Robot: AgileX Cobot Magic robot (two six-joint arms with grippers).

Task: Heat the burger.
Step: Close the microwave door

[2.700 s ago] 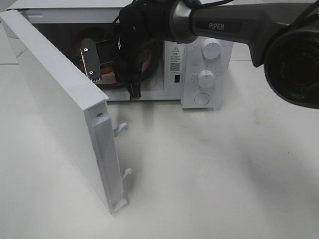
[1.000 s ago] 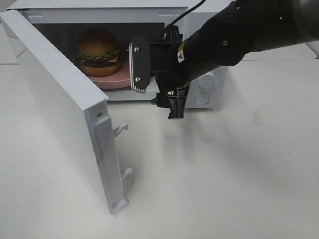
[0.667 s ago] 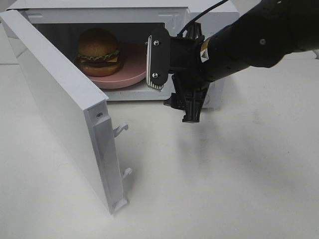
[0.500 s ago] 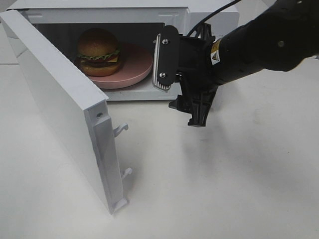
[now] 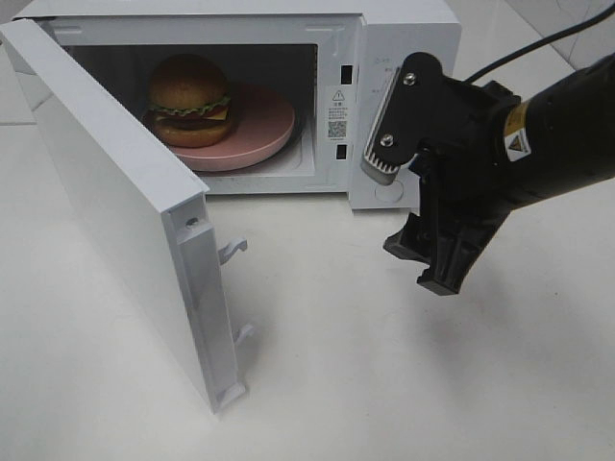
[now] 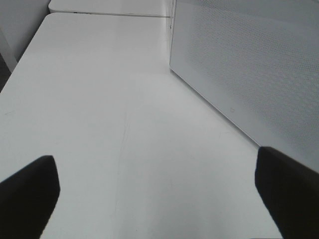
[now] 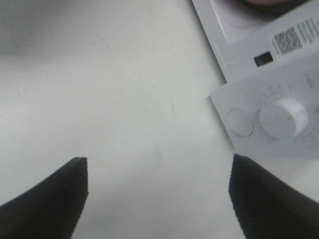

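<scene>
Right hand (image 7: pixel 159 198) hangs empty over the table (image 5: pixel 336 384), jaws spread wide, just in front of the control panel of the microwave (image 5: pixel 404 29). The left hand (image 6: pixel 157 199) is likewise spread wide and holds nothing, high over the table beside a finely dotted white panel (image 6: pixel 249 64). The burger (image 5: pixel 189 96) sits on a pink plate (image 5: pixel 267 130) inside the microwave, whose door (image 5: pixel 106 192) stands swung open. Beside the cavity are a warning-triangle sticker (image 5: pixel 338 97) and a QR code (image 5: pixel 336 129) — their print too small to read. A yellow label (image 5: pixel 516 142) on the right arm is also illegible. A white knob (image 7: pixel 282 118) and a round button (image 7: pixel 240 123) show on the control panel. The table is plain matte white — softly shadowed.
</scene>
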